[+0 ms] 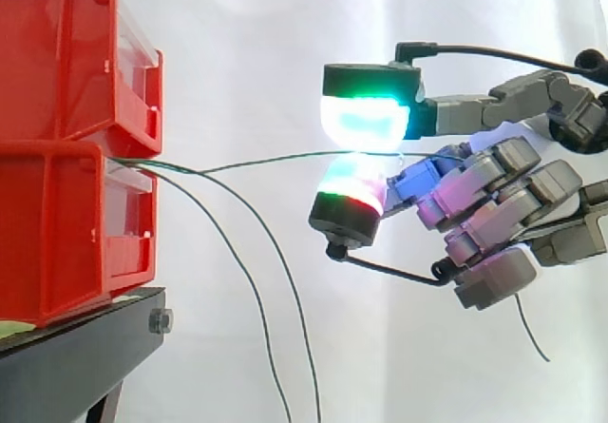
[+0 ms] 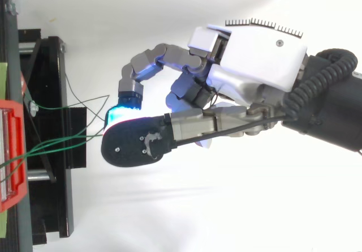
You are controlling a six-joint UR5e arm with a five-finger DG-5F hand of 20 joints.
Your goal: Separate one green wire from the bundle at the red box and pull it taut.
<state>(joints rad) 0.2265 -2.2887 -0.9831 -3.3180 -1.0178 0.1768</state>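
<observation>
Sideways, the hand (image 1: 494, 204) is held in from the right, one green wire (image 1: 266, 162) pinched between two glowing pads — drawn nearly level from the red boxes (image 1: 66, 71); two slack wires (image 1: 304, 337) droop. From above, white ground is seen between the stand (image 2: 51, 206) and the hand — open room.

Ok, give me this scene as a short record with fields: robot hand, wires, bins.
robot hand: shut on one green wire, pinched between two glowing pads
held wire path: nearly level from the red bins to the pads, with a slight bend near the bins
loose wires: two, drooping from the gap between the bins
bins: two, stacked on a black stand
task state: one wire separated, not quite straight
</observation>
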